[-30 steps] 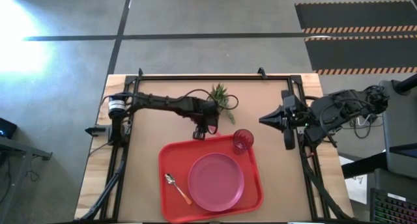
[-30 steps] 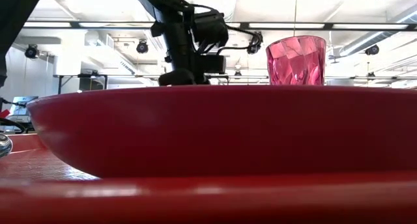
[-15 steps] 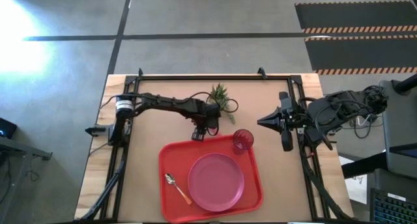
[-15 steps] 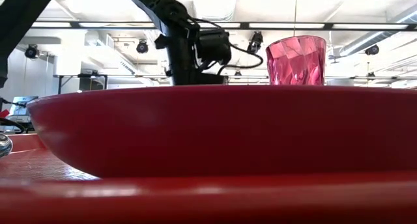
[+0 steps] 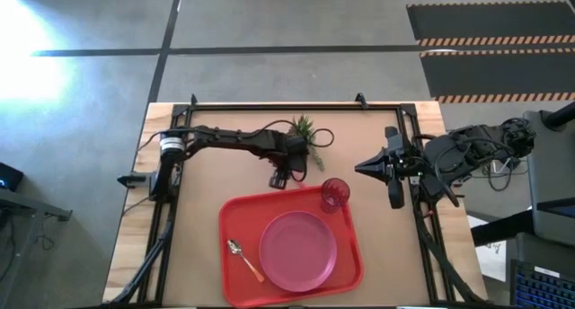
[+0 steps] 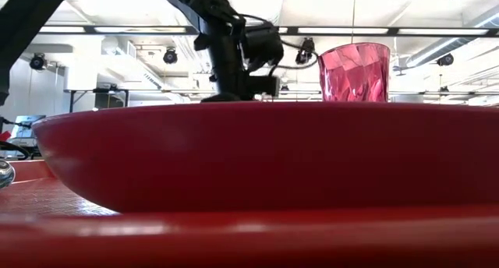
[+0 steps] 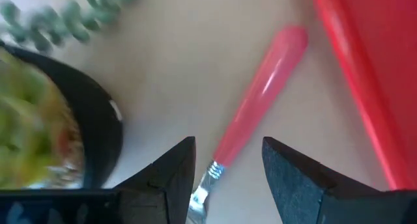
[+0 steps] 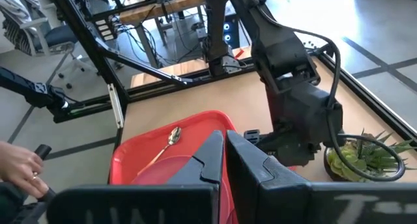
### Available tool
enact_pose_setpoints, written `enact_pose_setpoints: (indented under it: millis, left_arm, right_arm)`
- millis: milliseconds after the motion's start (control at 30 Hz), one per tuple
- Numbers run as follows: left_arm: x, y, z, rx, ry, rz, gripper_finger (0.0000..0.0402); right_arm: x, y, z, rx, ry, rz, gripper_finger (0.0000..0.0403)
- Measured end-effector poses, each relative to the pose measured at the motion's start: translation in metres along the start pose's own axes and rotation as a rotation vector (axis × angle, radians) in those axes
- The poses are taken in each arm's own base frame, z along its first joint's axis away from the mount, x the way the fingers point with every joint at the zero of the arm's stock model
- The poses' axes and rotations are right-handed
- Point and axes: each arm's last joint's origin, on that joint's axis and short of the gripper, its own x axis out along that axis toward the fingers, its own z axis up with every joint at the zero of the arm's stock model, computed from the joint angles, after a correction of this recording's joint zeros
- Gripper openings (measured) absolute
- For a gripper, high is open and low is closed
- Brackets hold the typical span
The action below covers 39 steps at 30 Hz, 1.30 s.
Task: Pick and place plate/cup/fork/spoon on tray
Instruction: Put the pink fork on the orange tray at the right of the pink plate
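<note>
Hanging over the table just beyond the far rim of the red tray, the left gripper pointed down with its jaws spread apart and nothing between them. Its wrist view showed the fork lying flat on the bare tabletop directly below, the pink handle running between the two dark fingers and the metal neck near the picture's bottom edge, with the tray's rim just beside it. A small potted green plant stood close to the left gripper on its far side, its dark pot near the fork. On the tray, the pink plate lay flat in the middle, the spoon rested beside it on the left side, and the translucent red cup stood upright at the far right corner. Off by the table's right edge, the right gripper waited with its jaws pressed together, empty. A person's hand showed at the edge of the right wrist view.
</note>
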Motion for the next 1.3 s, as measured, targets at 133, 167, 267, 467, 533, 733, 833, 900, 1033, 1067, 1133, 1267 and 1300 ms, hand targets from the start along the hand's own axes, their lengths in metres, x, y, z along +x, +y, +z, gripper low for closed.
enact_pose_setpoints:
  millis: [133,167,267,467,533,733,833,900,1033,1067,1133,1267,1300]
  left_arm:
    - [0.014,-0.001,-0.004,0.0,0.054,-0.031,0.016]
    - [0.017,-0.001,-0.005,-0.001,0.061,-0.037,0.016]
    - [0.026,-0.002,-0.006,0.007,0.079,-0.048,0.016]
    - [0.03,-0.001,-0.007,0.029,0.084,-0.054,0.016]
    - [0.03,-0.001,-0.007,0.03,0.084,-0.053,0.0159]
    - [0.03,-0.001,-0.007,0.055,0.087,-0.052,0.0106]
    - [0.031,-0.001,-0.007,0.051,0.09,-0.048,0.0038]
    - [0.031,0.0,-0.006,0.047,0.088,-0.044,0.0024]
    - [0.03,0.0,-0.006,0.048,0.09,-0.04,0.0024]
    - [0.029,-0.001,-0.006,0.049,0.093,-0.038,0.0024]
    - [0.023,-0.002,-0.009,0.045,0.138,-0.044,0.0024]
    - [-0.007,-0.003,-0.012,0.009,0.211,-0.056,0.0024]
    - [-0.019,-0.004,-0.013,-0.001,0.207,-0.054,0.0024]
  right_arm:
    - [0.0,0.0,0.0,0.0,0.0,0.0,0.0009]
    - [0.0,0.0,0.0,0.0,0.0,0.0,0.0009]
    - [0.0,0.0,0.0,0.0,0.0,0.0,0.0009]
    - [0.0,0.0,0.0,0.001,-0.001,0.0,0.0009]
    - [0.0,0.0,0.0,0.0,0.0,0.0,0.0009]
    - [0.0,0.0,0.0,0.0,-0.001,0.0,0.0009]
    - [0.0,0.0,0.0,0.001,-0.001,0.0,0.0009]
    - [0.0,0.0,0.0,0.0,-0.002,-0.004,0.0009]
    - [0.0,0.0,0.0,0.0,-0.004,-0.007,0.0009]
    - [0.0,0.0,0.0,0.001,-0.004,-0.007,0.0009]
    - [0.0,0.0,0.0,0.001,-0.004,-0.007,0.0009]
    - [0.0,0.0,0.0,0.0,-0.003,-0.007,0.0009]
    - [0.0,0.0,0.0,0.0,-0.003,-0.007,0.0009]
